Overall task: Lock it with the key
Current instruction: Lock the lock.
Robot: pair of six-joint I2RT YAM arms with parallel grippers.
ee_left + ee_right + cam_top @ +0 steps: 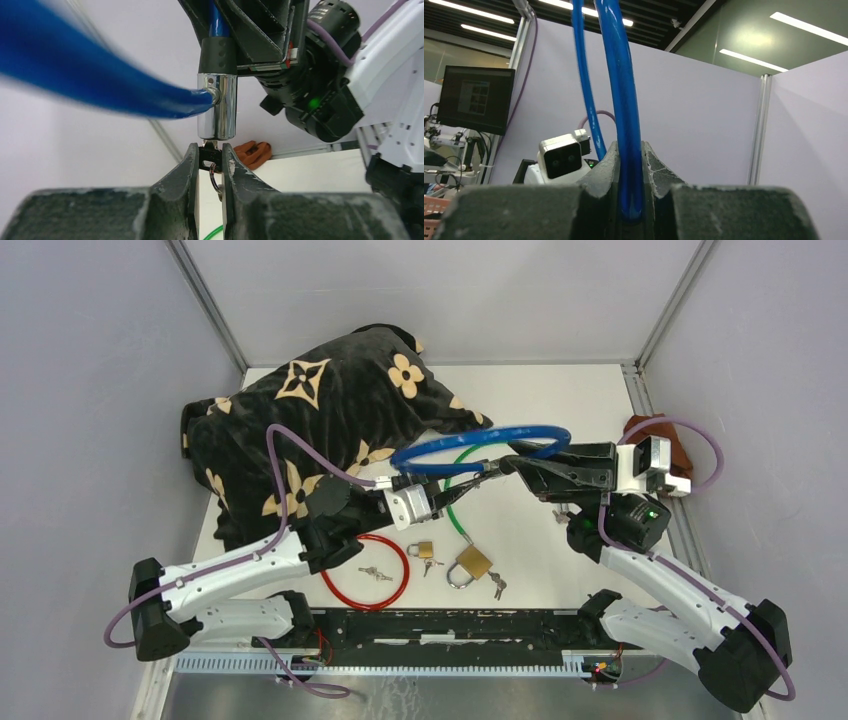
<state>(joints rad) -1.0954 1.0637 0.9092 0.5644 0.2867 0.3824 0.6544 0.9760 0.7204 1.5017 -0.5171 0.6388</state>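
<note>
My right gripper (512, 462) is shut on the blue cable lock (480, 443) and holds it above the table. In the right wrist view the blue cable (626, 100) runs up from between the shut fingers of the right gripper (630, 150). The lock's chrome cylinder (216, 107) hangs under a black collar. My left gripper (210, 145) is shut on a black-headed key (208, 152), whose blade tip is at the bottom of the cylinder. A key ring (215, 180) hangs between the fingers. In the top view the left gripper (485, 473) meets the right one.
A black flower-patterned blanket (320, 420) lies at the back left. A green cable (455, 495), a red cable loop (367, 573), two brass padlocks (421, 549) (471, 563) and loose keys (375, 573) lie in front. A brown object (660, 432) sits at the right edge.
</note>
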